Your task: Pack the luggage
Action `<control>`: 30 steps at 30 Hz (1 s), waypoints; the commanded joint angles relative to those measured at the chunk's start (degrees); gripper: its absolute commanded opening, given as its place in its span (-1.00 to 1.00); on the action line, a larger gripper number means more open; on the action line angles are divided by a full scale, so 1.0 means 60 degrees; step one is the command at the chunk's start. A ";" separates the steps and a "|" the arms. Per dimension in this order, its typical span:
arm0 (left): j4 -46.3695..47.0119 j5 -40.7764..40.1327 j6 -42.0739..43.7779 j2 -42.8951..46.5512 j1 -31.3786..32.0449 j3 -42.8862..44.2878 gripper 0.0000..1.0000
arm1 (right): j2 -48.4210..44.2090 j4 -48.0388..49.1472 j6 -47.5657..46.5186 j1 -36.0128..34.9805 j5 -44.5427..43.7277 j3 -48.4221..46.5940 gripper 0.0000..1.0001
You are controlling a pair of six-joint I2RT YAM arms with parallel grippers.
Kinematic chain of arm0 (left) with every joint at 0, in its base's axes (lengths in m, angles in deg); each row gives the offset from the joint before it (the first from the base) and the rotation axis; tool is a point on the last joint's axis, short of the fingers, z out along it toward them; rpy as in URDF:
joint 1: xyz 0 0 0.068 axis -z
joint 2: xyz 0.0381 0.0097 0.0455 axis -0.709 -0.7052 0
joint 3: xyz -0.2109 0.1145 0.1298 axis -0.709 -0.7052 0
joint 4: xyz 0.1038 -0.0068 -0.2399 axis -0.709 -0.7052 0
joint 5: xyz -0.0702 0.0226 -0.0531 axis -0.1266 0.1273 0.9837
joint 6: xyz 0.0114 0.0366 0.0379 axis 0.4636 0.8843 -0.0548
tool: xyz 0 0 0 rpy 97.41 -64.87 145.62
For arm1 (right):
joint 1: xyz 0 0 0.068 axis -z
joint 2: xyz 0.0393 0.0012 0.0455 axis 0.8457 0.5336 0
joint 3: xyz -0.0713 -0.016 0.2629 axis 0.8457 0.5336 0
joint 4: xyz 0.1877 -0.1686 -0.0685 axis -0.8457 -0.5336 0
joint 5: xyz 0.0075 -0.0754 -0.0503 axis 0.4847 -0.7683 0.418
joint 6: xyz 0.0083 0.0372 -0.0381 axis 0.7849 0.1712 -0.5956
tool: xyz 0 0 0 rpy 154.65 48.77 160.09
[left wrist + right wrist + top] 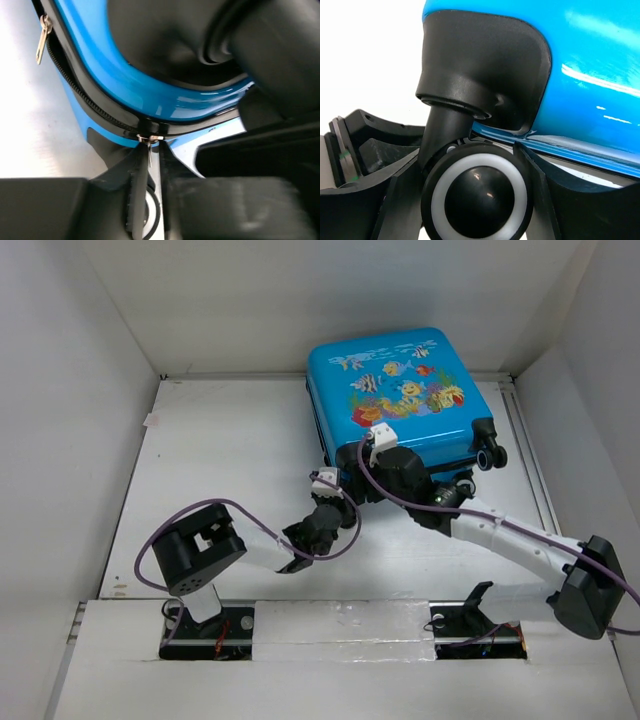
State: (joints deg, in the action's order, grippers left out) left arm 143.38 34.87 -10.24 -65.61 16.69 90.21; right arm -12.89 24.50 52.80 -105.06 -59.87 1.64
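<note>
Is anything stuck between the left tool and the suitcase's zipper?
No, nothing visible. The zipper pull on the blue suitcase hangs right between the fingers of the left tool, nothing else in the gap. The right tool holds a wheel.

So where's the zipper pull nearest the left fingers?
Left wrist view, centre: the zipper pull hangs from the seam at a corner of the luggage, between the left fingers.

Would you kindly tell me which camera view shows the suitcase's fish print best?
The top view: the fish print faces it fully. The left wrist view shows only blue shell, zipper and wheel parts; the right wrist view only shell and a wheel.
</note>
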 commanded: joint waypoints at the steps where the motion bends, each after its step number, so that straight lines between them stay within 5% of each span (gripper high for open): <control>1: 0.2697 -0.0701 0.0426 0.0050 -0.0024 0.1119 -0.91 | -0.0466 0.1028 0.0271 -0.0523 0.2171 0.0071 -1.00; 27: 0.1658 -0.1568 0.2536 0.2685 -0.0508 -0.1707 -1.00 | -0.1988 -0.0115 0.0183 -0.0244 0.0252 0.1097 -1.00; 28: 0.1658 -0.1406 0.2536 0.2687 -0.0508 -0.1708 -1.00 | -0.1989 -0.0114 0.0183 -0.0434 0.0252 0.0967 -0.93; 29: 0.1658 -0.1303 0.2376 0.2687 -0.0508 -0.1708 -1.00 | -0.2076 -0.0114 0.0183 -0.0522 0.0252 0.0690 -0.30; 30: 0.1542 -0.1302 0.2113 0.2774 -0.0508 -0.1809 -1.00 | -0.2077 -0.0230 0.0285 -0.0610 0.0252 0.0484 -0.01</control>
State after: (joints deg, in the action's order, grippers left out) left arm 151.43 26.31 2.61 -50.83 13.65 80.63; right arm -23.56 22.51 54.53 -106.85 -57.88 8.06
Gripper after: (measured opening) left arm 0.003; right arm 0.423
